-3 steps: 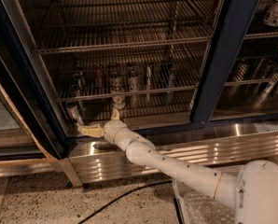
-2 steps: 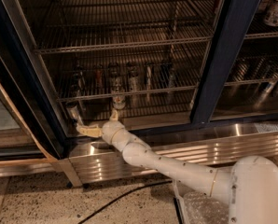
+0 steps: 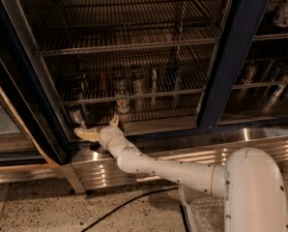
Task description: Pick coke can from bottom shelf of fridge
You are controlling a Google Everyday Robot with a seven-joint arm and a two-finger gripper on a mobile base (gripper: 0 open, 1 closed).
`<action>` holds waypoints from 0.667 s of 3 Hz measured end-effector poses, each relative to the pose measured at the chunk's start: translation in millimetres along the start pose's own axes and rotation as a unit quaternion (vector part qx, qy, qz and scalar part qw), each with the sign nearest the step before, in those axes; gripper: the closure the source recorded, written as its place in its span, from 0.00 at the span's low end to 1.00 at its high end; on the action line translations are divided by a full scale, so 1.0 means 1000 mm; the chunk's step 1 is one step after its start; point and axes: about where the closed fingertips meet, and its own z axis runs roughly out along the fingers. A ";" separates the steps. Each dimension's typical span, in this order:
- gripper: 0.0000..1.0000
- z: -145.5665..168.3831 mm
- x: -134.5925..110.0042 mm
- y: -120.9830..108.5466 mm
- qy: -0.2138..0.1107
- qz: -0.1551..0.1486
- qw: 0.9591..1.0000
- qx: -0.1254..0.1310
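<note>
Single high view from behind the arm (image 3: 158, 168), angled down into the fridge (image 3: 226, 57), hand (image 3: 96, 124) low left.

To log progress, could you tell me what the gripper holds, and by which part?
Nothing: the gripper is open and empty, low at the front of the fridge.

The gripper (image 3: 96, 123), at the lower left of the frame before the bottom shelf (image 3: 158, 114) of the fridge (image 3: 226, 57), is looking like matt cream plastic, its fingers spread apart. The shelf is showing thin dark metal wire. The ribbed steel base (image 3: 182, 153) is shining glossy. The floor (image 3: 28, 207) is looking speckled and stony.
</note>
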 end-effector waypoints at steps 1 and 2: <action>0.00 0.001 -0.004 -0.004 -0.003 0.017 0.999 0.028; 0.00 -0.001 -0.007 -0.007 -0.008 0.031 0.998 0.050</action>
